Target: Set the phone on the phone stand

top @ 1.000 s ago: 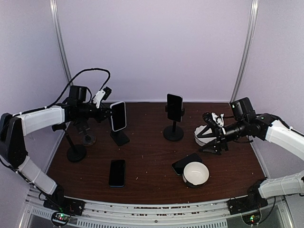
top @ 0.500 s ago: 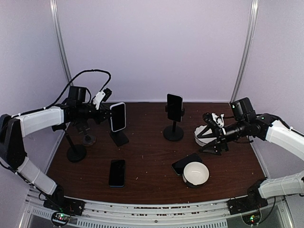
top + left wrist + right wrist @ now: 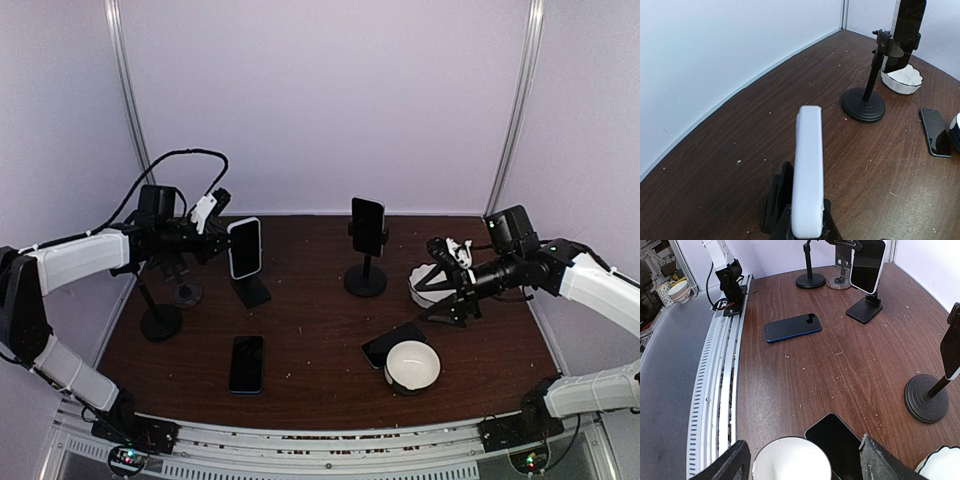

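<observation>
A phone in a white case [image 3: 245, 248] stands upright, screen facing right, with my left gripper [image 3: 218, 243] shut on its left edge. It sits directly over the small black phone stand [image 3: 251, 291]; I cannot tell whether it rests on it. In the left wrist view the phone [image 3: 807, 180] is edge-on between my left gripper [image 3: 807, 226] fingers, with the stand [image 3: 776, 205] just behind it to the left. My right gripper [image 3: 446, 283] hangs open over the right side of the table, and the right gripper [image 3: 805, 464] holds nothing.
A tall stand [image 3: 365, 278] at the back centre carries a dark phone [image 3: 367, 226]. A blue phone [image 3: 247, 363] lies flat at front left. A black phone [image 3: 390, 345] lies partly under a white bowl [image 3: 412, 365]. A white scalloped dish [image 3: 424, 285] sits under my right gripper. Two bare stands [image 3: 160, 322] are at the left.
My left gripper has drawn the white-cased phone slightly left and down toward the stand. The right arm has not moved.
</observation>
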Robot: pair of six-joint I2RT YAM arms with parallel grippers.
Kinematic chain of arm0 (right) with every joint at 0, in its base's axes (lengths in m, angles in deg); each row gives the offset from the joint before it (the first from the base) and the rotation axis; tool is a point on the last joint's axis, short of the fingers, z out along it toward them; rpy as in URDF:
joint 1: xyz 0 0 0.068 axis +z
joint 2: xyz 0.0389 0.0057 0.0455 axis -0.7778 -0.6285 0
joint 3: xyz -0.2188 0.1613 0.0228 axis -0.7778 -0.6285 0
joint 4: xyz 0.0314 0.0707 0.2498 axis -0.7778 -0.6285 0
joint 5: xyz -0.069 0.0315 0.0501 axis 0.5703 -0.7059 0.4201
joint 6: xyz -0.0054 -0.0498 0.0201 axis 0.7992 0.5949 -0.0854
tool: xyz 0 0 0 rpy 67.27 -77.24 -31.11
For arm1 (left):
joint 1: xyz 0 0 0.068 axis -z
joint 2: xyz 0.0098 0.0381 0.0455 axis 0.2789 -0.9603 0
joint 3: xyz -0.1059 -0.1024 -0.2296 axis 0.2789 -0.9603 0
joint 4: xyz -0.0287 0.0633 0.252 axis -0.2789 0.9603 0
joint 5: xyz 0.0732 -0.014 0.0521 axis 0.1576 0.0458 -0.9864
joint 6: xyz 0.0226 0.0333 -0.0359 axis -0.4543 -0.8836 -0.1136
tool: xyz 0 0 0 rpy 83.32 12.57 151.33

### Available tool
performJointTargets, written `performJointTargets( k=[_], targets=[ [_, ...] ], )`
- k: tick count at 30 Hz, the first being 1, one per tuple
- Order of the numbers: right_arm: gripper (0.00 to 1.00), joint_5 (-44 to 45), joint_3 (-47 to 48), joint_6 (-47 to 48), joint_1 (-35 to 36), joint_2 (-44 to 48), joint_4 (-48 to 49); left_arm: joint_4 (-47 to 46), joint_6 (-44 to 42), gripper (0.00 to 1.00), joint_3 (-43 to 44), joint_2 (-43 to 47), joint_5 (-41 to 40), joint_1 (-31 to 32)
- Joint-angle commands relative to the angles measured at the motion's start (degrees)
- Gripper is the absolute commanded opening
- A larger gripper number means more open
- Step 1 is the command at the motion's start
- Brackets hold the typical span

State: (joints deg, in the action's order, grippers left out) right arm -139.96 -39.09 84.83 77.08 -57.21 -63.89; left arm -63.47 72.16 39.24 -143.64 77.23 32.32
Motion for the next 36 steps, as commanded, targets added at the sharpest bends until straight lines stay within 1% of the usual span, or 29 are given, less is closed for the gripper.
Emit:
performJointTargets(
  k=[1, 5, 11, 16, 22, 31, 32, 34, 36],
  targets=[
    [0.77, -0.8, -0.2, 0.6, 0.5, 0.8, -0.6, -7.1, -0.2, 0.00, -0.8, -1.0, 2.3, -0.7],
    [0.77, -0.8, -0.3, 0.8, 0.6, 0.6, -0.8, -9.0, 0.4, 0.00, -1.5, -1.5, 3.4, -1.0],
    [0.78, -0.9, 0.1, 1.2, 0.8, 0.0, -1.3, -10.1, 2.6, 0.00, -0.4, -5.0, 8.5, -3.4],
    [0.77, -0.8, 0.1, 1.4, 0.8, -0.1, -1.6, -9.0, 5.9, 0.00, 2.9, -8.9, 13.9, -5.2],
    [0.77, -0.9, 0.4, 1.7, 1.0, -0.6, -2.0, -11.4, 12.2, 0.00, 6.1, -14.0, 20.2, -8.2],
    [0.78, -0.6, 0.6, 2.1, 1.2, -1.1, -2.3, -10.3, 13.8, 0.00, 6.2, -15.9, 19.1, -8.9],
    [0.77, -0.6, 0.6, 2.1, 1.2, -1.1, -2.3, -9.6, 14.0, 0.01, 6.5, -16.1, 18.8, -8.8],
    [0.77, -0.6, 0.7, 2.2, 1.3, -1.4, -2.5, -8.8, 14.3, 0.09, 7.1, -16.4, 18.3, -8.9],
    [0.77, -0.5, 0.7, 2.3, 1.4, -1.5, -2.5, -9.0, 14.6, 0.14, 6.7, -16.2, 18.0, -8.8]
  ],
)
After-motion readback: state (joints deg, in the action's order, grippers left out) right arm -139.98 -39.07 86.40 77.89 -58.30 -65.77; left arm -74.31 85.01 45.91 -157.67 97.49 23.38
